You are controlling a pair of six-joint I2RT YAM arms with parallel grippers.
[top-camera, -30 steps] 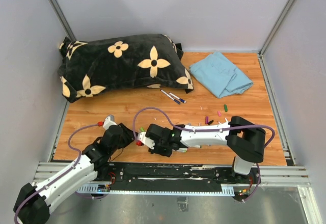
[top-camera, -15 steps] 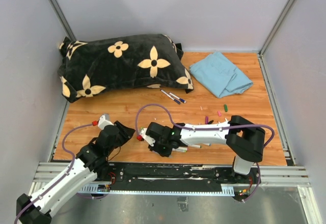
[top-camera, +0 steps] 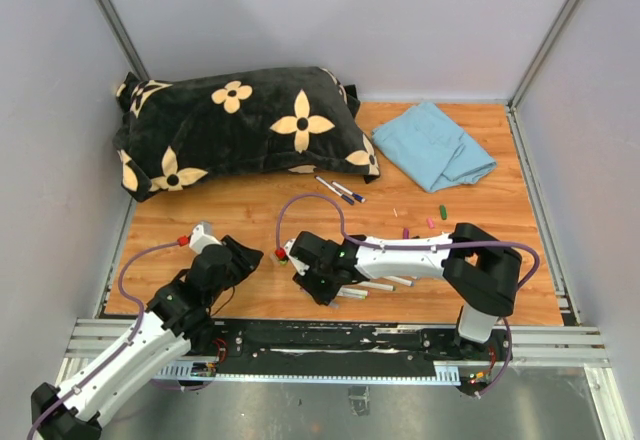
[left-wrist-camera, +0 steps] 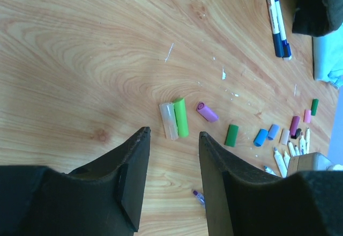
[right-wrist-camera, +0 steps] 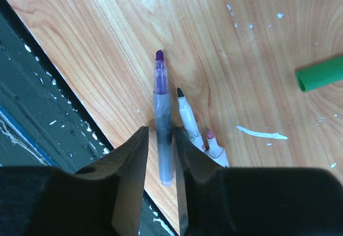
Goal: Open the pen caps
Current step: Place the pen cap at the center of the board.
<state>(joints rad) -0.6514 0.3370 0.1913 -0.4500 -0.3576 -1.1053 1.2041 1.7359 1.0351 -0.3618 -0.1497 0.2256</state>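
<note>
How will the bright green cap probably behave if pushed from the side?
The bright green cap is a short cylinder lying on its side on the smooth wooden table, so it would probably roll. It looks like thin plastic, likely light and stiff. The pale cylinder seems to touch it and may move too.

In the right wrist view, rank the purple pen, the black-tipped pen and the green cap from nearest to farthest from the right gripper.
1. Purple pen, between the fingers of the right gripper.
2. Black-tipped pen, just beside it.
3. Green cap, far off at the picture's right edge.
</note>
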